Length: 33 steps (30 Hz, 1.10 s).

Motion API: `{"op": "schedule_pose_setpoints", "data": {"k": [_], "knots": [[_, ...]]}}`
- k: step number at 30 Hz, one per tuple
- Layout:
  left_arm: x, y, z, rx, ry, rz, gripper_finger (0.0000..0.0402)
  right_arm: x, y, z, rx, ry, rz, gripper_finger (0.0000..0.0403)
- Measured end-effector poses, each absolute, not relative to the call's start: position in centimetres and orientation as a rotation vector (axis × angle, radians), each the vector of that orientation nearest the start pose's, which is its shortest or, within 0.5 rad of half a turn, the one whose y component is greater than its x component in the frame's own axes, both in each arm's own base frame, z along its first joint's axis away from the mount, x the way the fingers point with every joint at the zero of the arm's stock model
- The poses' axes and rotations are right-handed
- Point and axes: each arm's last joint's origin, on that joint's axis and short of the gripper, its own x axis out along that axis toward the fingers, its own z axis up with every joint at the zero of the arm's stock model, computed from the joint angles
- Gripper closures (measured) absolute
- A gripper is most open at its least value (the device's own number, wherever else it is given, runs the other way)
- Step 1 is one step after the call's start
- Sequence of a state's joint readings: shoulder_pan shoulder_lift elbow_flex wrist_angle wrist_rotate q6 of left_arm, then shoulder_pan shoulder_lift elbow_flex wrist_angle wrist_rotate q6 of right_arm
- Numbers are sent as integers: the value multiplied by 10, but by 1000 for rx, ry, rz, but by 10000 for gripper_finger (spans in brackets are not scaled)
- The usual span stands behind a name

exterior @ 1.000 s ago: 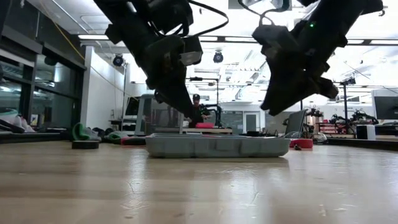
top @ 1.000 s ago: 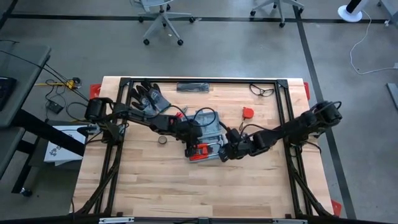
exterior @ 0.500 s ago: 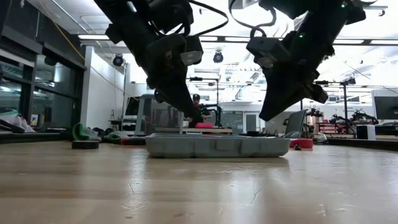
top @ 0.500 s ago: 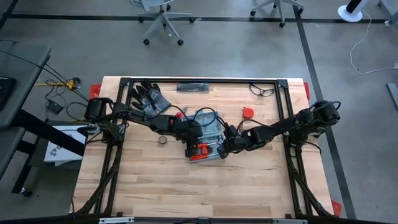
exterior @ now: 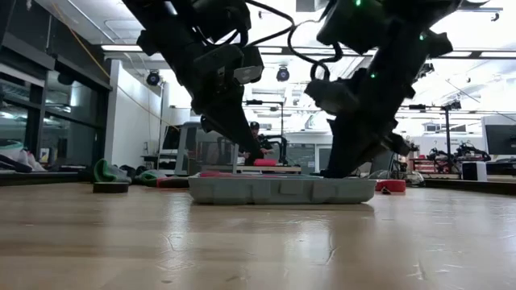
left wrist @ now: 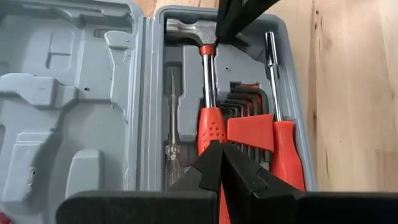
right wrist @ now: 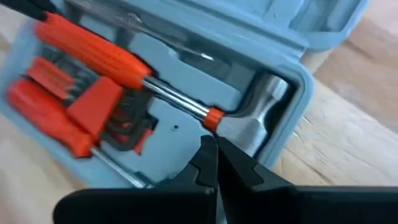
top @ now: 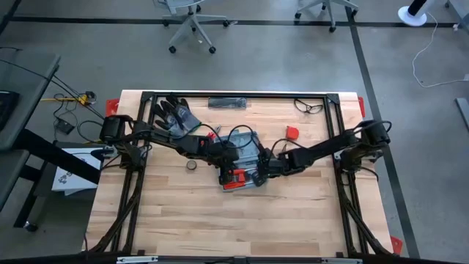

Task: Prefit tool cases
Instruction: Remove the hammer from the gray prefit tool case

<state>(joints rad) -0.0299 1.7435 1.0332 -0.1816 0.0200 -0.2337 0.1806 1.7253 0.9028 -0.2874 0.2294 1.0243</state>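
2 tools, left tool (left wrist: 219, 163) and right tool (right wrist: 214, 155), both pinched together, above 1 open case (top: 245, 150) with 1 hammer (left wrist: 206, 93).

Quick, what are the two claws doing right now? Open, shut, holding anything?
Left gripper: shut, holding nothing, over the hammer handle in the tool case.
Right gripper: shut, empty, at the hammer's head.

– Where are the two arms?

– Both reach in over the middle of the table. The left arm stretches from the far left corner, the right arm from the right edge, and they meet almost tip to tip.

– And the left gripper (left wrist: 219, 163)?

– Its fingers are pressed together, pointing down.

– The right gripper (right wrist: 213, 158)?

– The same: fingers closed against each other, tilted down, just right of the left one.
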Motion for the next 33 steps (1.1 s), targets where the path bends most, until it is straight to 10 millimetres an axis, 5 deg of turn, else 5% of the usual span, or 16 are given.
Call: {"op": "schedule_pose_setpoints", "data": {"k": [10, 24, 33], "knots": [[350, -12, 174, -219, 900, 14, 374, 322, 51, 119, 767, 933, -591, 403], [328, -13, 161, -80, 1162, -37, 213, 323, 52, 118, 778, 934, -564, 403], [335, -16, 141, -42, 1140, -46, 201, 322, 52, 118, 777, 944, -563, 403]]}}
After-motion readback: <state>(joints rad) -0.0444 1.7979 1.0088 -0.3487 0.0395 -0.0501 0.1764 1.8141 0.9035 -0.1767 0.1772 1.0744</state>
